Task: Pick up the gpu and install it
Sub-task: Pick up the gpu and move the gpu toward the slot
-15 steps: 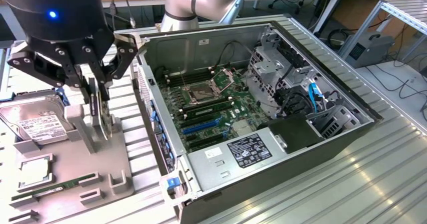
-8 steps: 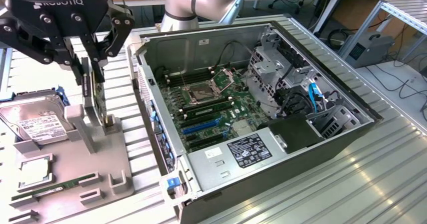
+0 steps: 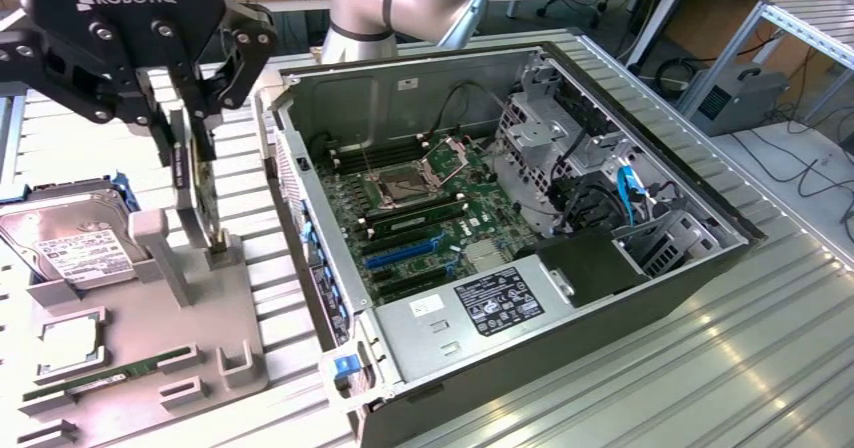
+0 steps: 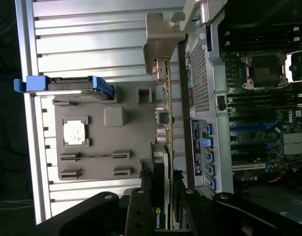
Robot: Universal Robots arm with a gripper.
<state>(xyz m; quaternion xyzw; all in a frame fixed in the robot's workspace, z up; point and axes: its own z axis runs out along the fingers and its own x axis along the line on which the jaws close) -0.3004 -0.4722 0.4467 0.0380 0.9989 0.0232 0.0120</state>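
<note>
The gpu (image 3: 203,193) is a thin black card held on edge, upright over the grey holder tray (image 3: 160,328) at the exterior view's left. My gripper (image 3: 195,128) is shut on its upper part, one finger on each face. The card's lower edge is at the tray's slotted post (image 3: 220,258); I cannot tell whether it still sits in the slot. In the wrist view the gpu (image 4: 163,123) runs edge-on from my gripper (image 4: 163,199) out to its silver bracket (image 4: 161,34), lying just beside the case's perforated wall (image 4: 200,73).
The open computer case (image 3: 694,218) lies to the exterior view's right of the tray, its motherboard and blue slots (image 3: 400,253) exposed. On the tray rest a hard drive (image 3: 74,238), a processor chip (image 3: 67,338) and a green memory stick (image 3: 107,378). The table is ribbed metal.
</note>
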